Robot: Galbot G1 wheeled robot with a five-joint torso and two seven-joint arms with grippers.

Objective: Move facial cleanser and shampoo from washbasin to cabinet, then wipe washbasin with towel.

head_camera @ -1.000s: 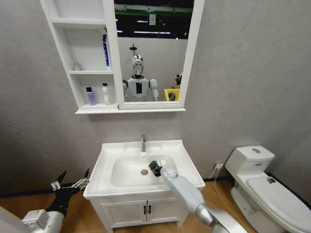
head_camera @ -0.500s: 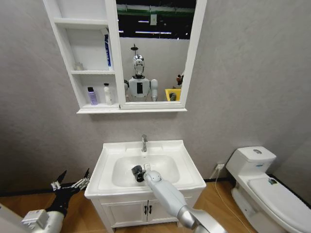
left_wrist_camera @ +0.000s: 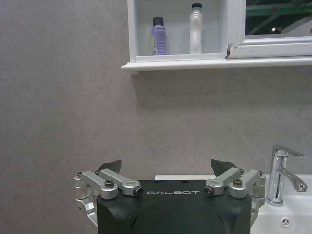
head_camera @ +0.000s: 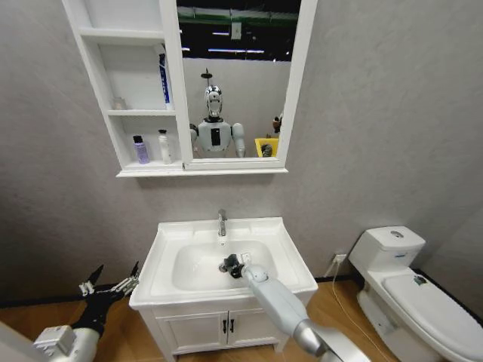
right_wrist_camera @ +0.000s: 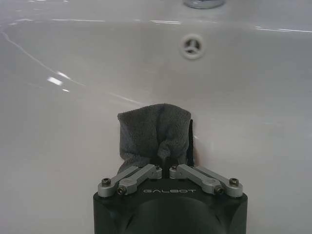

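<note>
dark grey towel [right_wrist_camera: 155, 132], white washbasin [head_camera: 290, 260] and cabinet [head_camera: 172, 90], purple and white bottles

right claw [head_camera: 231, 265] with towel [right_wrist_camera: 155, 136] swept back toward the bowl's middle — near the drain.

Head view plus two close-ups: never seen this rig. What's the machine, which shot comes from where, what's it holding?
It is a wheeled robot with two arms; you can see it reflected in the cabinet mirror. The wide shot is from its head camera, looking at the washbasin. The other two shots come from cameras on each wrist. The right gripper is down inside the bowl, fingers shut on the towel, a dark grey cloth pressed against the white ceramic. The left gripper hangs open beside the basin, holding nothing. A purple bottle and a white bottle stand on the cabinet's lowest shelf.
</note>
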